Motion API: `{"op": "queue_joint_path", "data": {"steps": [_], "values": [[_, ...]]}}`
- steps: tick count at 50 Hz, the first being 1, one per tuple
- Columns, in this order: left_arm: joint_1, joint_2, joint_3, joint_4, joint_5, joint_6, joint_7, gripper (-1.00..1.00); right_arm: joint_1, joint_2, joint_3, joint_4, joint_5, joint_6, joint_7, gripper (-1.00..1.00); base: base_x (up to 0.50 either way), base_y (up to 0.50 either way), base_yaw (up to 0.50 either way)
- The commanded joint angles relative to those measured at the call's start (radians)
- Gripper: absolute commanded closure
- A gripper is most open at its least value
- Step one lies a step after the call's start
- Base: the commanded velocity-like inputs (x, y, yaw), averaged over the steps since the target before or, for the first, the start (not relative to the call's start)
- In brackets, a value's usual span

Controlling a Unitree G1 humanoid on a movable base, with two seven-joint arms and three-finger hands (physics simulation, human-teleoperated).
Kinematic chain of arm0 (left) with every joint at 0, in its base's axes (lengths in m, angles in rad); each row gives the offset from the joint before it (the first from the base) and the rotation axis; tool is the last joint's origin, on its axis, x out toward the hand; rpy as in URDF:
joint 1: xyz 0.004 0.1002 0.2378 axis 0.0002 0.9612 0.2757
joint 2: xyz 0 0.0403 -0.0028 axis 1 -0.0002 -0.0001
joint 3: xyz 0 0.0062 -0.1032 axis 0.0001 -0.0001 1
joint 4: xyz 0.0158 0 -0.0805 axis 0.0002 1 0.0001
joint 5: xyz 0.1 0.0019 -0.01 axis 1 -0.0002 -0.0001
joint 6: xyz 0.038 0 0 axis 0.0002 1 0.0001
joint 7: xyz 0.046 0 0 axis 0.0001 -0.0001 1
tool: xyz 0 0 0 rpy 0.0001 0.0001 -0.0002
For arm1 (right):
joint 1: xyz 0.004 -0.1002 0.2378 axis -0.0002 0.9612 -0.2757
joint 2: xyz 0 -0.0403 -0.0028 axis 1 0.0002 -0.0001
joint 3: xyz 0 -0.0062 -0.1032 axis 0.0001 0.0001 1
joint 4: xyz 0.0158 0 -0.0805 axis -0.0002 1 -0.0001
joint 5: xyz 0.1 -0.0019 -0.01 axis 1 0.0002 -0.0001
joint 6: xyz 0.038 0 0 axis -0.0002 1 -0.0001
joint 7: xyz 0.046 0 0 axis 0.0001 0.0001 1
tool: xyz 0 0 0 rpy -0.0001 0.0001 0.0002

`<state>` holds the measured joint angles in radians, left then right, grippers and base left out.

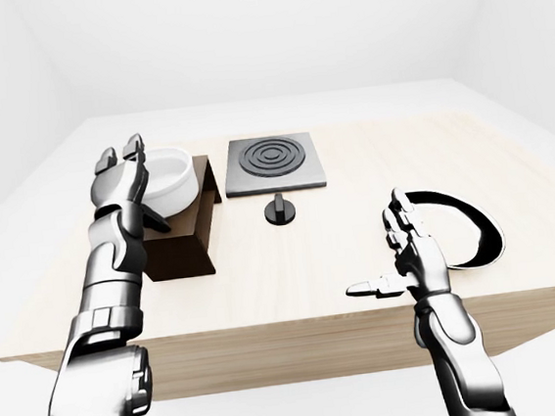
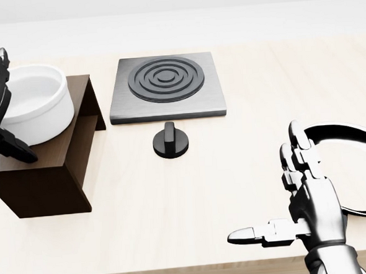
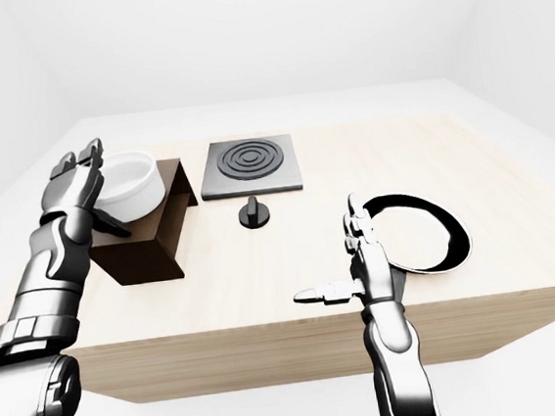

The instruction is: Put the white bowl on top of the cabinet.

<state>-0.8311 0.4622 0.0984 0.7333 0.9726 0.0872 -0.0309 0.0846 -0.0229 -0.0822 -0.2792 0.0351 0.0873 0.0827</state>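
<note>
The white bowl (image 2: 35, 102) sits upright on top of the dark brown cabinet (image 2: 49, 182) at the left of the table. My left hand (image 1: 138, 187) stands against the bowl's left side, fingers stretched up along its rim and thumb low against the cabinet top; the fingers are open, not closed round it. My right hand (image 2: 266, 181) hovers open and empty over the table at the lower right, fingers up and thumb pointing left.
A grey hotplate (image 2: 166, 82) with black rings lies right of the cabinet, with a black knob (image 2: 170, 141) below it. A black-rimmed round opening (image 3: 455, 240) lies at the right, just past my right hand. The wooden table's near edge (image 1: 270, 336) runs across the bottom.
</note>
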Motion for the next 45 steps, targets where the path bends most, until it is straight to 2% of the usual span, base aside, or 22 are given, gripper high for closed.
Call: {"op": "queue_joint_path", "data": {"steps": [1,6,15,19,21,23,31,45], "values": [[0.048,0.007,-0.002,-0.032,0.014,0.0,-0.049,-1.0,-0.003,0.0,0.001,0.007,-0.001,0.0,0.0,-1.0,0.0,0.0,0.0],[0.092,0.0,0.008,-0.144,0.038,0.0,-0.094,-1.0,-0.003,-0.001,0.0,0.009,0.0,0.0,0.0,-1.0,0.0,0.0,0.0],[0.249,-0.039,0.042,-0.507,0.131,0.0,-0.244,-1.0,-0.004,-0.001,-0.002,0.003,0.003,0.0,0.001,-1.0,0.0,0.0,0.0],[0.327,-0.07,0.055,-0.713,0.206,0.0,-0.337,-1.0,-0.004,-0.001,0.001,0.006,0.001,0.0,0.0,-1.0,0.0,0.0,0.0],[0.328,-0.075,0.061,-0.717,0.214,0.0,-0.341,-1.0,-0.004,-0.001,0.001,0.005,0.001,0.0,0.0,-1.0,0.0,0.0,0.0],[0.37,-0.091,0.068,-0.842,0.257,0.0,-0.393,-1.0,0.002,-0.001,-0.001,-0.009,0.004,0.0,0.001,-1.0,0.0,0.0,0.0],[0.452,-0.166,0.08,-1.102,0.376,0.0,-0.511,-1.0,0.004,0.0,-0.001,-0.009,0.003,0.0,0.003,-1.0,0.0,0.0,0.0],[0.512,-0.262,0.062,-1.27,0.428,0.0,-0.524,-1.0,0.01,0.002,-0.002,-0.019,0.003,0.0,0.006,-1.0,0.0,0.0,0.0]]}}
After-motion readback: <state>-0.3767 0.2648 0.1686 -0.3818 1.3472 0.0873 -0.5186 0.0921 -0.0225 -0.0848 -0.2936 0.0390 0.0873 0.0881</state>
